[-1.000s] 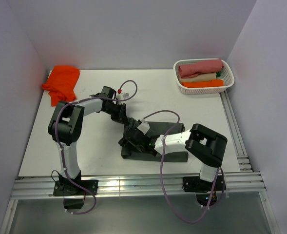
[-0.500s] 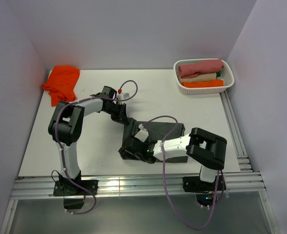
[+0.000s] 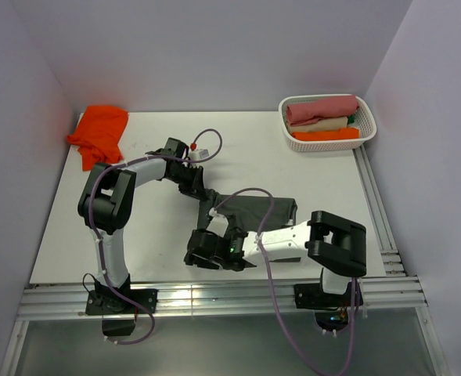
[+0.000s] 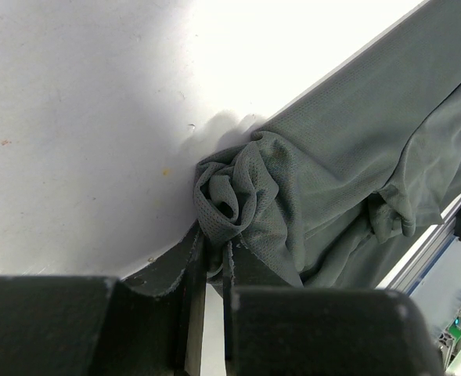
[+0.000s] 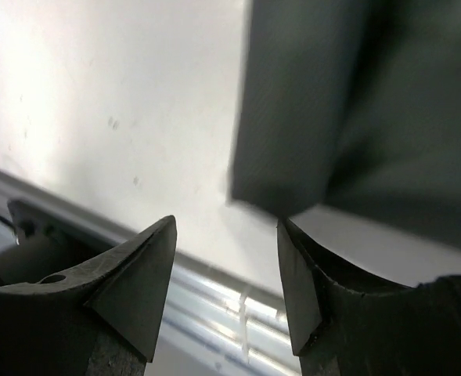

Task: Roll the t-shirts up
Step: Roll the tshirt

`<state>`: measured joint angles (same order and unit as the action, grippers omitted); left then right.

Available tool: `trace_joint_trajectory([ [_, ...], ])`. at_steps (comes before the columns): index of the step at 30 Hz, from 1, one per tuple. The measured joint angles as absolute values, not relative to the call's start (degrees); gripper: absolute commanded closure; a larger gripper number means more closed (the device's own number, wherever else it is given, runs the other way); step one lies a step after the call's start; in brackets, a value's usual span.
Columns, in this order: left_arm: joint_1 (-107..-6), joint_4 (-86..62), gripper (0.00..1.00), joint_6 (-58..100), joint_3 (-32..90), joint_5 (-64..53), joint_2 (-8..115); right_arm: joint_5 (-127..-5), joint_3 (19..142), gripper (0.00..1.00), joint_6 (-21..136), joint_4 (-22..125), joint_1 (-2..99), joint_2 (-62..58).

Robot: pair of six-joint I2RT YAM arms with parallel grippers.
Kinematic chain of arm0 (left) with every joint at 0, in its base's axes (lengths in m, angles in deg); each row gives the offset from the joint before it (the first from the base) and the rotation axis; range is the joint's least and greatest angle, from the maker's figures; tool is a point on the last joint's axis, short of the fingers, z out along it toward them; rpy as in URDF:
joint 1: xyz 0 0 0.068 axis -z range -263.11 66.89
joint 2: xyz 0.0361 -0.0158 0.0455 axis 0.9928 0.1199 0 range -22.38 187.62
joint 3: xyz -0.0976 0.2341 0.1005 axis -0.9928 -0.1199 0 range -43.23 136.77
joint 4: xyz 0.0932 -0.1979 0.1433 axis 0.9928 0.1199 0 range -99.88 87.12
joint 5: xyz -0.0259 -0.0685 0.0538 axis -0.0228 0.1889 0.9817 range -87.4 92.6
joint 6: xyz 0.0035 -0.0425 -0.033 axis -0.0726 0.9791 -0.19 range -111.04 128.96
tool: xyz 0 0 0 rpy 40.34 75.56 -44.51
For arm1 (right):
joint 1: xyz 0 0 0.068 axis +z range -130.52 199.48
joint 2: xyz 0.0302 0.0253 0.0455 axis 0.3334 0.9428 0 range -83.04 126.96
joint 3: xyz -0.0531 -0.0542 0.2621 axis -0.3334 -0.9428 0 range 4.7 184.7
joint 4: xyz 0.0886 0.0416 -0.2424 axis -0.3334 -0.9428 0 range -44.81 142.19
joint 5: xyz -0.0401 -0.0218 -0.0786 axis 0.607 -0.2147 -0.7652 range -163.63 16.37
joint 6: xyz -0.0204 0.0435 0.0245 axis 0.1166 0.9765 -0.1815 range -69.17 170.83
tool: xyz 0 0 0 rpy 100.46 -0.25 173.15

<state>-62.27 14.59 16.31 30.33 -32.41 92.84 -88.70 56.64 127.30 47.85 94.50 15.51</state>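
One grey t-shirt (image 3: 281, 210), one orange t-shirt (image 3: 99, 131), one basket (image 3: 329, 146).

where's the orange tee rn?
Top view: the orange t-shirt lies bunched in the far-left corner of the table, against the left wall, opposite the white basket at far right.

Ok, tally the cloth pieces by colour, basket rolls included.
Orange: 2, loose orange t-shirt and orange roll
Dark grey: 1, dark grey t-shirt
Pink: 1, pink roll
Cream: 1, cream roll
Green: 1, green piece, mostly hidden
Total: 6
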Motion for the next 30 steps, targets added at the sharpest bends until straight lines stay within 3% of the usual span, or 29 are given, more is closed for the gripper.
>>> trace_joint_trajectory([
  [8,-62.1,14.6,0.94,16.3,30.4,-32.1,92.8,-93.0,66.8,0.43,122.7,34.5,96.6,10.4],
  [14,-62.0,14.6,0.94,16.2,30.5,-32.0,92.8,-100.0,75.1,0.49,118.8,26.8,91.5,10.2],
  [21,-62.0,14.7,0.94,16.1,30.6,-31.9,92.8,-105.0,84.6,0.52,113.8,23.3,85.5,21.7],
  [30,-61.7,14.8,0.93,16.1,30.7,-31.6,92.8,-107.5,91.4,0.53,113.5,15.0,84.9,33.2],
])
